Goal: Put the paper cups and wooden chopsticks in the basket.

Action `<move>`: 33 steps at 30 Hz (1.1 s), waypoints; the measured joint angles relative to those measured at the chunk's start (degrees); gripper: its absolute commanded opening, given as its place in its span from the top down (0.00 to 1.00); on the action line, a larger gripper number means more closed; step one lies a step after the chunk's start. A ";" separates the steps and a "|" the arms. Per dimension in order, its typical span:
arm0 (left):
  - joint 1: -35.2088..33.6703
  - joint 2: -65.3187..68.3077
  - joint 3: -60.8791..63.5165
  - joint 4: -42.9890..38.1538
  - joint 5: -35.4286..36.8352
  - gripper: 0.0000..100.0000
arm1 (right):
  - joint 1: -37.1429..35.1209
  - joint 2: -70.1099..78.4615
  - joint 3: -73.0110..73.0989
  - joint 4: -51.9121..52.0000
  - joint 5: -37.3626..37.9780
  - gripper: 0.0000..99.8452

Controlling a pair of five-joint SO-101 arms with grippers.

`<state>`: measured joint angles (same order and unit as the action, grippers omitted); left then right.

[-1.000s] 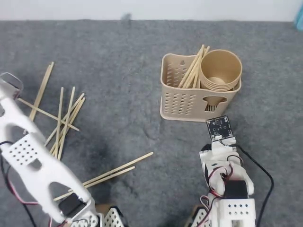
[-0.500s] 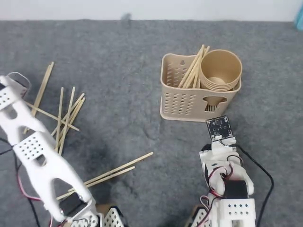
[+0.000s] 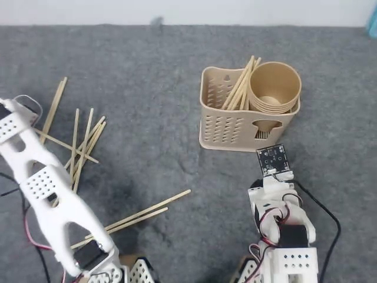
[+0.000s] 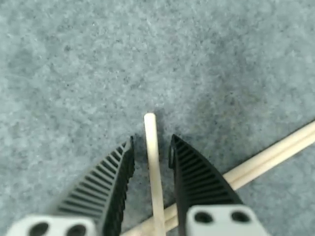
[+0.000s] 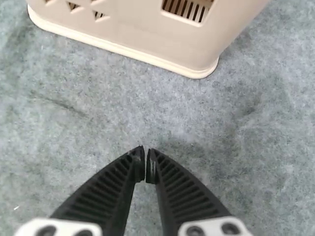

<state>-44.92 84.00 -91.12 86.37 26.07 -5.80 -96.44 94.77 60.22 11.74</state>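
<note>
- The basket [image 3: 244, 118] stands right of centre in the upper half of the high view. Its right compartment holds a stack of paper cups [image 3: 274, 87]; a bundle of chopsticks [image 3: 240, 82] leans in the space just left of the cups, tips poking over the rim.
- Loose chopsticks [image 3: 82, 147] lie scattered at the left of the frame, and a further pair [image 3: 141, 212] lies slantwise at lower centre.
- The left arm [image 3: 41, 194] stretches from the bottom edge up along the left edge, its wrist over the scattered sticks. The left claw [image 4: 151, 147] is partly open – a single chopstick [image 4: 152, 157] lies between the jaws with a gap on each side, not gripped. Other sticks [image 4: 275, 155] cross beneath it.
- The right arm [image 3: 283, 224] sits folded at lower right, pointing at the basket's front wall [image 5: 138, 29]. The right claw [image 5: 145, 155] is closed tip to tip, holding nothing, just above the worktop [image 3: 153, 71].
- A broad bare stretch of grey worktop lies between the scattered sticks and the basket.
</note>
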 measured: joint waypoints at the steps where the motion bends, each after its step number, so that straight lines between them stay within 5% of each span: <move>1: 0.00 0.00 0.00 0.00 0.00 1.00 | 0.00 0.00 0.00 0.00 0.00 0.97; 19: 0.00 -4.92 -2.99 11.87 0.00 0.99 | 0.00 0.00 0.00 0.00 0.00 0.97; 33: -6.42 -15.21 -2.99 12.31 -0.09 0.99 | 0.00 0.00 0.00 0.00 0.00 0.97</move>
<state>-51.34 68.79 -94.11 98.68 25.98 -5.80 -96.44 94.77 60.22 11.74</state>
